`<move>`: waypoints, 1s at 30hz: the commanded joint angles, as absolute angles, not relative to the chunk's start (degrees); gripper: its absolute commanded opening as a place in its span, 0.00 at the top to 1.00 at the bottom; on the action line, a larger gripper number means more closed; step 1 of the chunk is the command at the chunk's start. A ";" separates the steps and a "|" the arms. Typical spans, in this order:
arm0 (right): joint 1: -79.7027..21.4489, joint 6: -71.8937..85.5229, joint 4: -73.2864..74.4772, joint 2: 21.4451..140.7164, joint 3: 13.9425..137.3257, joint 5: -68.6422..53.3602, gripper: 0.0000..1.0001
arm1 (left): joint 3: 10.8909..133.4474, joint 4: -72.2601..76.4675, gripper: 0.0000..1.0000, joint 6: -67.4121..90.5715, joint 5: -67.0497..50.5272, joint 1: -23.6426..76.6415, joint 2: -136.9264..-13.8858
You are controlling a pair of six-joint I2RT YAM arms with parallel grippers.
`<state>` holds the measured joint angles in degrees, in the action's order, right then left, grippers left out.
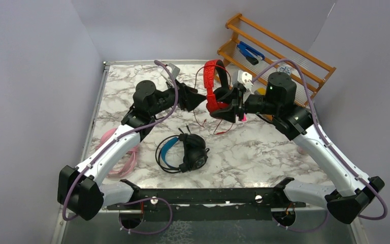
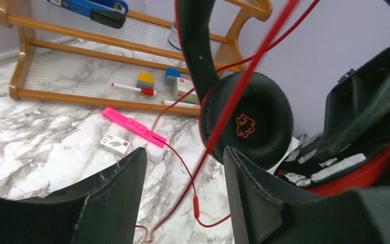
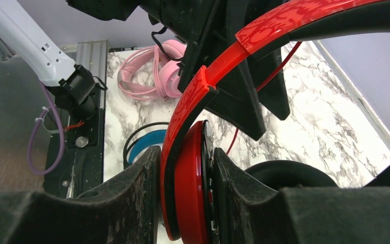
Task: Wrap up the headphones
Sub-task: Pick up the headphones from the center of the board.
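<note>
Red headset pinched by right fingers; left fingers spread near cable; rack close behind.

The left claw has its fingers spread wide. A thin red cable runs slantwise through the gap. Just beyond it hangs the red headset, black ear pad facing the camera. A pink strip lies on the marble counter, near a wooden rack.

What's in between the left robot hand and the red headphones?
Just the thin red cable, hanging across the gap between the open left gripper and the red headphones, near their black ear pad. The left wrist view shows it.
</note>
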<state>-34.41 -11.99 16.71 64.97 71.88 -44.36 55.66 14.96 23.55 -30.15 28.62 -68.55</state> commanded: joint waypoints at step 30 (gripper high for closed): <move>-34.51 -20.76 -1.78 67.18 60.63 -12.59 1.00 | 72.22 -22.34 0.17 21.21 -17.09 43.33 -63.41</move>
<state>-34.44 -13.45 2.63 69.21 61.98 -16.40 65.23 -13.02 24.43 -31.48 44.07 -65.52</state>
